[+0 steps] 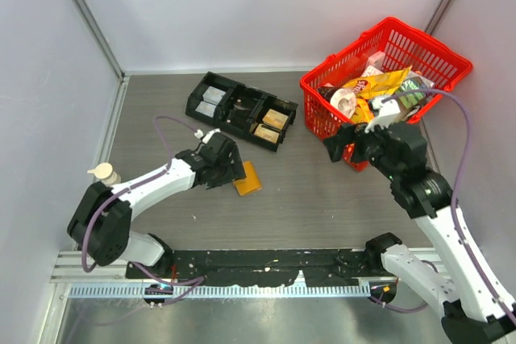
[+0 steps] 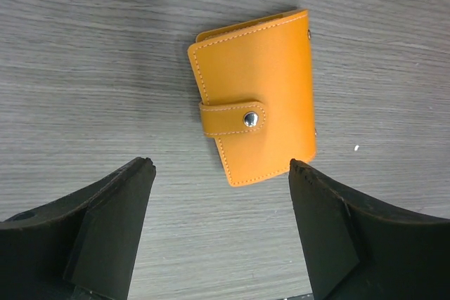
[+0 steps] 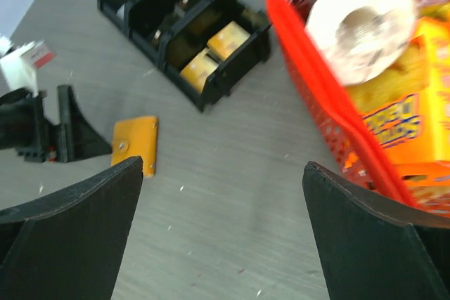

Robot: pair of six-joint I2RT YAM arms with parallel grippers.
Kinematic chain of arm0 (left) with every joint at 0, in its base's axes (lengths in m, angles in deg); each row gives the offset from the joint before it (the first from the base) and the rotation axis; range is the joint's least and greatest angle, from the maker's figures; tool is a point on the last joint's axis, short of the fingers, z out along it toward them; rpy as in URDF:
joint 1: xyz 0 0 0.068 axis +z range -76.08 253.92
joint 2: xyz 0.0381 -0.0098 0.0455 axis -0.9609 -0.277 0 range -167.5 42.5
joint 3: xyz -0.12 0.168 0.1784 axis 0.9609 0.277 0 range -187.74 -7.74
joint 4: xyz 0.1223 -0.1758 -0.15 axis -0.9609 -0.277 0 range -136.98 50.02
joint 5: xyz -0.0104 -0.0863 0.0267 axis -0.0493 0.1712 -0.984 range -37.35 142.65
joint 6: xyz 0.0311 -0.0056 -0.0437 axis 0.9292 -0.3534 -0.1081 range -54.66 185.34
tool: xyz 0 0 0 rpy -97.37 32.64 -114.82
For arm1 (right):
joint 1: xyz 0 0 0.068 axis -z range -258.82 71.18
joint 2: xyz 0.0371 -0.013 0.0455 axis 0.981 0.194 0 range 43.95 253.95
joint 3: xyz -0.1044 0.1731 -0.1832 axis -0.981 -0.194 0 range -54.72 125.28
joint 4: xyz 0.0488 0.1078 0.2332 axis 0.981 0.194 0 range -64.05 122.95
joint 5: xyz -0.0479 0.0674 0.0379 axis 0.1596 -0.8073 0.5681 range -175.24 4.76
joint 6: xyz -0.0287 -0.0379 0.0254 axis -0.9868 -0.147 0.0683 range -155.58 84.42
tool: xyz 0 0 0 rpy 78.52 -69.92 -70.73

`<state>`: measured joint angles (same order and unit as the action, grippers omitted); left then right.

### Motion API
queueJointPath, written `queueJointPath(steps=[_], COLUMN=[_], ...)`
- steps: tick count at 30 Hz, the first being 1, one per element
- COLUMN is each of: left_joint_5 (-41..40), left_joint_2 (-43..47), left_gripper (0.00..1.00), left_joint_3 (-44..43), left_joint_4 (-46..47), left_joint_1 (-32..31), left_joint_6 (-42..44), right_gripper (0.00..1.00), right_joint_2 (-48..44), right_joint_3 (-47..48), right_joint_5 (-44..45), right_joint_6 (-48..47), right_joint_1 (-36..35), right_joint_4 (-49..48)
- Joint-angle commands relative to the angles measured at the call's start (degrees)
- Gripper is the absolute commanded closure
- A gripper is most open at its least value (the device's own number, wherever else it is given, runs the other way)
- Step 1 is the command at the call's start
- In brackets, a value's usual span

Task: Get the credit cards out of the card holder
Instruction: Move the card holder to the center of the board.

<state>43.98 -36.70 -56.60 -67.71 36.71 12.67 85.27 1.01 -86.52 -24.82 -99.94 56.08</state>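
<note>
Okay, small flat tan-orange leather card holder [image 1: 247,179] is lying flat on the grey wood-grain table [image 1: 322,207], left of centre, just near-side of the black plastic compartment tray [image 1: 242,109]. Holder is sitting closed, its strap tab [image 2: 232,118] wrapping over the front and a silver snap [image 2: 250,119] pinning it down. No cards are showing from outside.

Left gripper [image 1: 226,163] is hovering right at the holder's left edge; in the left wrist view the black fingers [image 2: 112,201] are standing spread wide, nothing between them, and the holder is lying just beyond the tips, not touched as far as I can tell.

Right gripper [image 1: 343,147] is hanging well apart from the holder, on the right, next to the red plastic mesh basket [image 1: 322,110] full of snack packs. Its claw is also gaping wide and gripping nothing. The right wrist view is showing the holder far off to the left, near the other arm.
</note>
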Motion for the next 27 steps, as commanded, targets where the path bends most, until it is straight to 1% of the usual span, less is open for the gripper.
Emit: queueJointPath(steps=[1,3,6,11,14,16,19,22,23,26,27], left_joint_5=[-2.8,-5.0,-6.8,-9.0,-9.8,-11.0,-12.9,-12.3,-11.6,-10.2,-10.1], left_joint_2=[-4.5,-6.4,-9.3,-11.9,-10.7,-8.5,-4.8,-1.6,-0.6,3.2,5.0], left_gripper=[0.19,0.20,0.23,0.30,0.36,0.39,0.42,0.42,0.42,0.39,0.38], left_joint_3=[-1.8,-2.0,-1.9,-1.4,-0.2,1.0,2.5,3.5,3.9,5.4,6.0], left_joint_4=[3.7,3.6,3.0,1.8,1.0,0.2,-1.0,-0.8,-0.4,1.9,2.8], left_joint_1=[-1.8,-3.0,-4.5,-6.8,-7.1,-7.2,-7.2,-7.1,-7.1,-7.1,-7.1], left_joint_6=[-0.6,-0.3,-0.2,-0.2,-0.4,-0.6,-0.6,-0.9,-1.0,-2.4,-2.9], right_gripper=[0.00,0.00,0.00,0.00,0.00,0.01,0.06,0.15,0.16,0.26,0.27], right_joint_2=[5.5,7.7,10.0,13.6,16.8,18.6,22.0,24.5,25.7,27.7,28.3], right_joint_3=[2.9,3.2,2.9,2.8,1.8,0.0,-1.9,-4.2,-4.7,-6.8,-7.5], right_joint_5=[-9.3,-11.5,-10.9,-4.8,-0.8,3.8,5.3,5.8,5.9,7.9,8.3], right_joint_6=[3.5,5.0,6.5,8.6,11.5,14.1,17.4,19.4,20.2,22.2,23.8], right_joint_1=[0.0,-1.1,-3.9,-14.4,-20.3,-24.2,-26.2,-26.7,-26.8,-26.9,-26.9], right_joint_4=[3.1,3.0,1.9,-0.9,-4.4,-7.3,-12.1,-15.7,-16.9,-19.8,-21.4])
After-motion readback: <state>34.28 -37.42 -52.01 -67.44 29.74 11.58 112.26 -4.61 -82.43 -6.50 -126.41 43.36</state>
